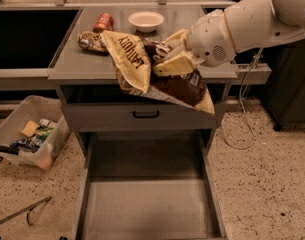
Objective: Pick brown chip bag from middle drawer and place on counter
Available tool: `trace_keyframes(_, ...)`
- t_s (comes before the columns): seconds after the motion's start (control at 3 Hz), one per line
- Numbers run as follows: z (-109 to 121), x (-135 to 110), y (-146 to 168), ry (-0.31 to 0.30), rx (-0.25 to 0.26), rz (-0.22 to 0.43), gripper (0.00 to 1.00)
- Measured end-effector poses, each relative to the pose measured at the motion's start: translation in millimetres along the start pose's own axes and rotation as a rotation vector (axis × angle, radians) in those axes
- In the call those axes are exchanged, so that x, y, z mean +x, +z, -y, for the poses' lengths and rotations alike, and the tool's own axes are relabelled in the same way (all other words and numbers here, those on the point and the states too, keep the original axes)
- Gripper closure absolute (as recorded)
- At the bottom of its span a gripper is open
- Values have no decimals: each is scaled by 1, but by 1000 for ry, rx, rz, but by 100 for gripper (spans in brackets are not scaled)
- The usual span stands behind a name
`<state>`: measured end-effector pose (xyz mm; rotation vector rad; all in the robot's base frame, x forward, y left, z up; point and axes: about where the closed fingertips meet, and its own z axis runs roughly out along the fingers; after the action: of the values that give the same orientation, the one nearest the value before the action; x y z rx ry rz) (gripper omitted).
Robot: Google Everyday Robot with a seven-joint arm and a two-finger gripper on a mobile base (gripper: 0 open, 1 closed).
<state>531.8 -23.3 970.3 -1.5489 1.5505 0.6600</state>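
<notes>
My gripper (164, 59) is shut on the brown chip bag (184, 86) and holds it in the air over the front edge of the counter (82, 64). The bag hangs crumpled, its cream-yellow back with dark lettering (129, 59) turned toward the camera on the left and the dark-brown face hanging lower right. The white arm (242, 21) comes in from the upper right. The middle drawer (147, 204) is pulled fully out below, and its grey floor is bare.
On the counter stand a white bowl (146, 20), a red can (103, 21) and a crushed can or wrapper (89, 40). A shut drawer front with a black handle (146, 114) sits above the open drawer. A plastic bin of litter (27, 139) stands on the speckled floor at left. A cable (242, 119) hangs at right.
</notes>
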Motion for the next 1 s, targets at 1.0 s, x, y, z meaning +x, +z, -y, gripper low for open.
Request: trace_keyframes(1.0, 73, -24, -22, -238, 158, -95, 100)
